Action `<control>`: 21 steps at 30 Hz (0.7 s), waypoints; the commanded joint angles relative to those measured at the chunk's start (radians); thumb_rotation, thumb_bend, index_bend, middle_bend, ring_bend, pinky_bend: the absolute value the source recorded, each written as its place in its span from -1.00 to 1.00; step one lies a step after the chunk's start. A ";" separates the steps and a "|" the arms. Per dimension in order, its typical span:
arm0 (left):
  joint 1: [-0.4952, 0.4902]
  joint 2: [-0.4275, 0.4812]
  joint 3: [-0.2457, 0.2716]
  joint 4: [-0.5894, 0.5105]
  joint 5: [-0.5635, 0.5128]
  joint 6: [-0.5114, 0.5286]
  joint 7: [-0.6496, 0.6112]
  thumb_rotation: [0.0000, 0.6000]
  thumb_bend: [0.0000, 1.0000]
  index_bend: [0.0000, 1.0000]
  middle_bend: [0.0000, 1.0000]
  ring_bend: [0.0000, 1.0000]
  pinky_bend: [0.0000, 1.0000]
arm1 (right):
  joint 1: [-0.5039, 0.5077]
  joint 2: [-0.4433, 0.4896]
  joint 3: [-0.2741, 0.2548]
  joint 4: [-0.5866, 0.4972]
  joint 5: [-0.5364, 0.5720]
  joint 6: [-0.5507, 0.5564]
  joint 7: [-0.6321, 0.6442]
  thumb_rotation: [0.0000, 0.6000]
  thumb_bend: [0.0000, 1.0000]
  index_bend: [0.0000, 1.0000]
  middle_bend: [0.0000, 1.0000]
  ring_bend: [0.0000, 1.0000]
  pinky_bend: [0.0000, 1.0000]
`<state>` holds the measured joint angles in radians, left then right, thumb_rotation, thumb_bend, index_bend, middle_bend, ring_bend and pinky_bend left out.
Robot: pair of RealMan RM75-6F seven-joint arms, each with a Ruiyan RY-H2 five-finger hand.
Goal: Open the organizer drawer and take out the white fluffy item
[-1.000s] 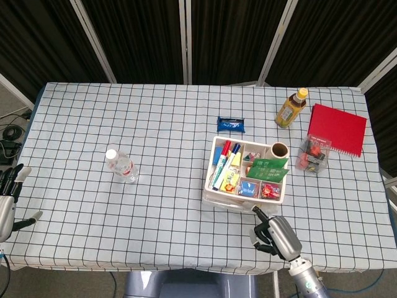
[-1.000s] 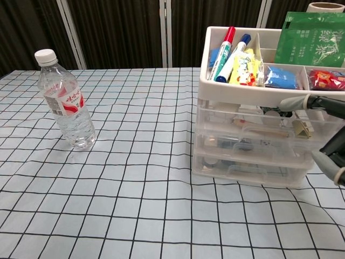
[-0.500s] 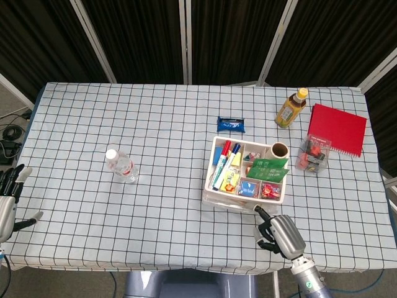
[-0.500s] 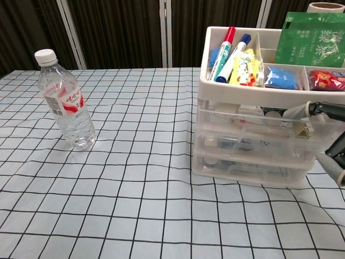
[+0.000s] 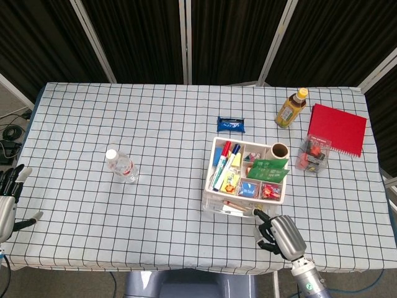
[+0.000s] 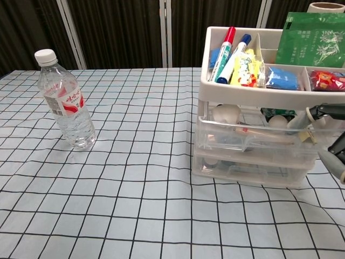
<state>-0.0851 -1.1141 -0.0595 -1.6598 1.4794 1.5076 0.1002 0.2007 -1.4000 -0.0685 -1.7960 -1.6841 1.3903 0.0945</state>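
Note:
The white organizer (image 5: 209, 169) stands right of the table's middle, its top tray full of markers and packets. Its clear top drawer (image 6: 253, 139) is pulled partly out toward me, also seen in the head view as the drawer (image 5: 231, 208). A white fluffy ball (image 6: 226, 114) lies in the drawer's left part, with a second pale round thing to its right. My right hand (image 5: 279, 231) is at the drawer's front right corner, fingers curled and one fingertip (image 6: 322, 111) hooked on the drawer front. My left hand (image 5: 7, 200) hangs open off the table's left edge.
A water bottle (image 5: 122, 166) stands on the left half of the checked cloth. Behind the organizer lie a blue packet (image 5: 232, 125) and a tea bottle (image 5: 290, 108), and to its right a red notebook (image 5: 338, 129) and a small clear box (image 5: 313, 155). The table's front edge is close to my right hand.
The top drawer has slid out toward me, drawn by my right hand's hooked finger, and its contents now show. The left hand has not moved.

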 commanded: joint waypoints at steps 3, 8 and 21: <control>0.001 0.002 0.000 -0.002 0.002 0.003 -0.001 1.00 -0.76 -1.00 -1.00 -1.00 -1.00 | -0.013 0.001 -0.013 0.003 -0.017 0.015 -0.012 1.00 -0.02 -0.21 0.91 0.93 0.65; 0.004 0.005 0.001 -0.004 0.007 0.010 -0.007 1.00 -0.76 -1.00 -1.00 -1.00 -1.00 | -0.025 -0.001 -0.028 0.001 -0.040 0.030 -0.028 1.00 -0.02 -0.20 0.91 0.93 0.65; 0.004 0.005 0.004 -0.006 0.014 0.011 -0.006 1.00 -0.76 -1.00 -1.00 -1.00 -1.00 | -0.048 0.011 -0.060 0.002 -0.067 0.041 -0.040 1.00 -0.02 -0.17 0.91 0.93 0.65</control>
<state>-0.0813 -1.1085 -0.0559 -1.6651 1.4931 1.5180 0.0938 0.1552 -1.3910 -0.1262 -1.7952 -1.7487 1.4293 0.0526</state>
